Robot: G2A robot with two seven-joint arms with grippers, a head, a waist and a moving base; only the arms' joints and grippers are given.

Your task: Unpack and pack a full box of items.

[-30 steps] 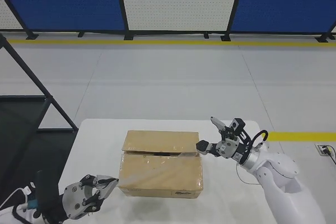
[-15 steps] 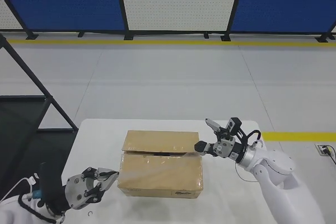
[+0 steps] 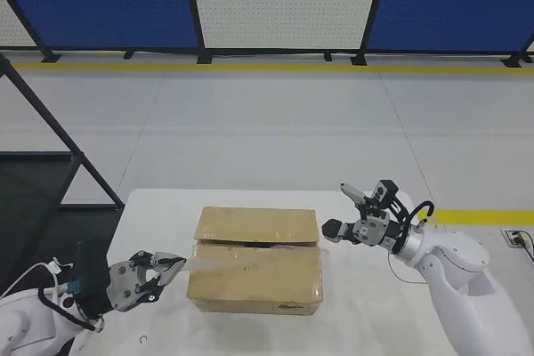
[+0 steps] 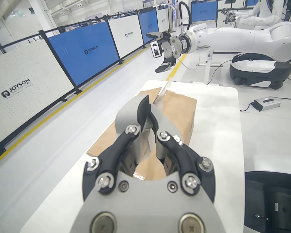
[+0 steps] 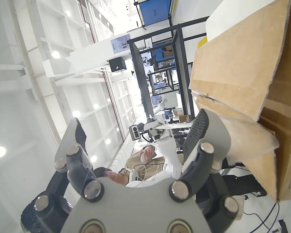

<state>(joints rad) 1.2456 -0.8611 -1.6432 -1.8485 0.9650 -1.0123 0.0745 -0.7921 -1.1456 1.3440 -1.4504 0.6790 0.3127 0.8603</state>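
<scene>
On the bench [image 3: 156, 214]: brown cardboard box [image 3: 254, 278], mid-bench, long side toward the robot.
Flaps: both lying down; dark gap along the middle seam, far flap [image 3: 254, 222] raised a little.
Contents: hidden under the flaps; what is inside, or how much, cannot be told.
Left gripper [image 3: 176, 264]: just off the box's left end, fingers [image 4: 129, 115] pressed together on the tape's end.
Tape [image 3: 215, 259]: clear strip, crumpled at the pinch, stretched from there across the near flap toward the box's far end.
Right gripper [image 3: 338, 211]: beside the box's right end, level with the seam, fingers [image 5: 203, 132] spread wide, holding nothing; one finger close to the corner of the cardboard, touching or not unclear.
Handling, box: probably stiff in the walls and bendy in the flaps; likely heavy if full, so better opened where it stands than lifted.
Handling, tape: thin, light, sticky; likely to tear or cling, so a firm pinch at the loose end and a low pull along the seam.
Hold points: flap edges at the seam gap, judged the easiest grip once the tape is off.
</scene>
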